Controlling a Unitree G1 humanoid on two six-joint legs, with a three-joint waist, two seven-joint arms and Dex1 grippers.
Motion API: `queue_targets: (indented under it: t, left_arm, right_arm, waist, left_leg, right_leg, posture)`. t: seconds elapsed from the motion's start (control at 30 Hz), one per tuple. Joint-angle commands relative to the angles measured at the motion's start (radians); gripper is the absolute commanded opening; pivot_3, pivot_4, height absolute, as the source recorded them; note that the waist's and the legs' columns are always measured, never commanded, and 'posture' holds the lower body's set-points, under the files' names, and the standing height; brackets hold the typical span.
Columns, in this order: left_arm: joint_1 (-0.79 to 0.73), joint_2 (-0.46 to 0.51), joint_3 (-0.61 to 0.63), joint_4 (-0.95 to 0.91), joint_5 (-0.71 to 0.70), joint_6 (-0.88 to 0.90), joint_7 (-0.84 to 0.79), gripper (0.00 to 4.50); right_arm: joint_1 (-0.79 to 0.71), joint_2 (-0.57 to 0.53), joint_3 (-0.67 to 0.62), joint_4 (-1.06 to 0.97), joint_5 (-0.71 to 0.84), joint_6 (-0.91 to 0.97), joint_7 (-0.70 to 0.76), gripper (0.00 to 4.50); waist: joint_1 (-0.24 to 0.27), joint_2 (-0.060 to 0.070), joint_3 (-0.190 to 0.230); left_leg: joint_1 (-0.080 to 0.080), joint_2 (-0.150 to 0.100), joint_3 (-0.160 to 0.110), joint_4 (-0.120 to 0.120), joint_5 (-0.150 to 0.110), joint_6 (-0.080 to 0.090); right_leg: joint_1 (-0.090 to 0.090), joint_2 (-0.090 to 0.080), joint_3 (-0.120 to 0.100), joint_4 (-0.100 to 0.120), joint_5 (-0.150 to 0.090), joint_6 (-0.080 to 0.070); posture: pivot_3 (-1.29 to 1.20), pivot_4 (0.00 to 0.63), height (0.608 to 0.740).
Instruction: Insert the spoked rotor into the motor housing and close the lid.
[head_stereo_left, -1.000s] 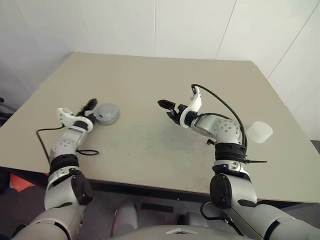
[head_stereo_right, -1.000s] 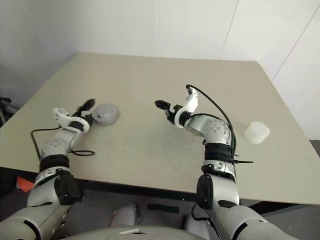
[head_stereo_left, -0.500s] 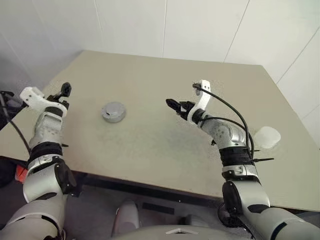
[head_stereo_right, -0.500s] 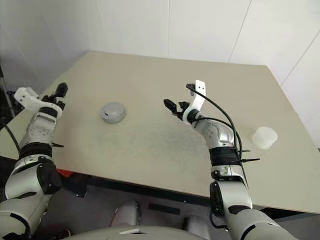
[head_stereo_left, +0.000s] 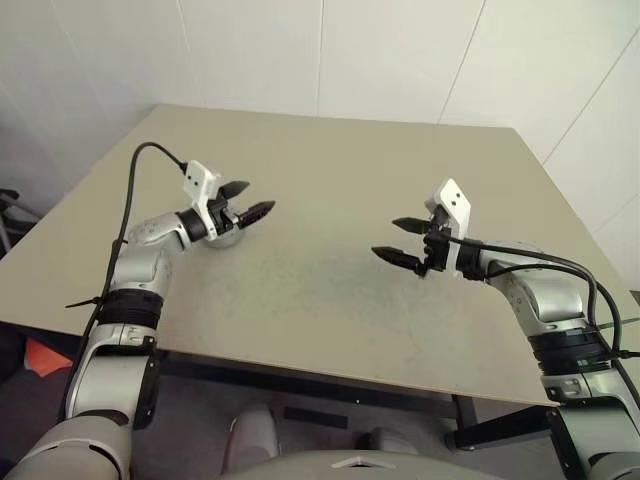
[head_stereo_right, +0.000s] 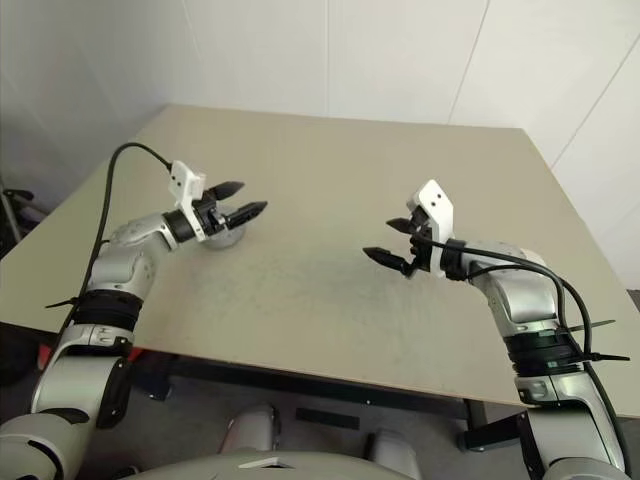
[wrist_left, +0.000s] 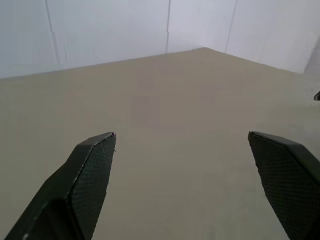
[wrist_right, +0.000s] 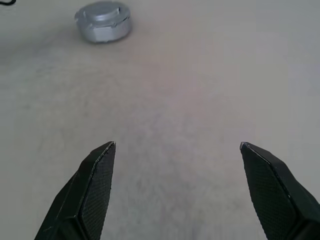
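Right wrist view: motor housing (wrist_right: 103, 21) lidded, both jaws open.

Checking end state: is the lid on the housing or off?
On. The grey lid caps the motor housing; no copper windings exposed.

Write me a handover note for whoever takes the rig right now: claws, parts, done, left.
Left claw: open, empty, above the table, just over the closed motor unit.
Right claw: open, empty, over bare table on the robot's right side.
Motor housing: on the table with the lid seated on top. Rotor presumably inside; cannot confirm.
Done: assembly looks closed.
Left: apparently nothing but checking the lid's seating.
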Motion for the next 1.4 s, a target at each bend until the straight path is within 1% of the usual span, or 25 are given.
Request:
queue_targets:
  t: [0.03,0.2,0.3,0.57,0.73,1.4]
  left_arm:
    - [0.034,-0.018,-0.031,-0.067,0.013,-0.002,-0.034,4.48]
    - [0.101,-0.072,-0.054,-0.092,0.017,0.010,-0.039,4.48]
    - [0.113,-0.086,-0.059,-0.099,0.021,0.014,-0.033,4.48]
    - [0.103,-0.094,-0.060,-0.084,0.039,0.008,-0.029,4.48]
    - [0.104,-0.106,-0.057,-0.090,0.033,0.012,-0.022,4.48]
    - [0.075,-0.115,-0.053,-0.045,0.060,-0.016,-0.014,4.48]
  right_arm:
    - [-0.015,0.013,0.001,-0.014,-0.024,-0.029,-0.011,4.50]
    - [-0.013,0.049,0.012,0.001,-0.060,-0.040,-0.042,4.50]
    - [-0.014,0.057,0.007,0.004,-0.067,-0.043,-0.050,4.50]
    - [-0.032,0.058,0.003,0.044,-0.100,-0.065,-0.063,4.50]
    - [-0.062,0.070,-0.012,0.114,-0.146,-0.103,-0.133,4.50]
    - [-0.075,0.089,-0.011,0.152,-0.160,-0.131,-0.147,4.50]
  waist:
    - [-0.001,0.001,0.000]
    - [0.000,0.001,0.000]
    - [0.001,0.001,0.000]
    - [0.000,0.001,0.000]
    - [-0.001,0.002,0.000]
    - [-0.001,0.002,0.001]
  left_leg:
    - [0.001,0.000,0.001,0.000,0.000,0.001]
    - [0.003,0.000,0.001,0.000,-0.002,0.007]
    - [0.003,0.000,0.001,0.000,-0.002,0.007]
    - [0.003,0.000,0.001,0.000,-0.002,0.009]
    - [0.003,-0.001,0.001,0.000,-0.002,0.009]
    - [0.003,-0.001,0.002,0.000,-0.002,0.010]
  right_leg:
    - [0.000,0.000,0.000,0.000,0.000,-0.001]
    - [0.002,0.000,0.001,0.001,0.001,-0.002]
    - [0.002,0.000,0.001,0.001,0.001,-0.002]
    - [0.002,0.000,0.001,0.000,0.001,-0.002]
    - [0.002,0.000,0.001,0.000,0.001,-0.002]
    - [0.001,0.000,0.002,0.000,0.001,-0.002]
  posture:
    - [0.00,0.000,0.740]
    - [0.00,0.000,0.740]
    - [0.00,0.000,0.740]
    - [0.00,0.000,0.740]
    - [0.00,0.000,0.740]
    - [0.00,0.000,0.740]
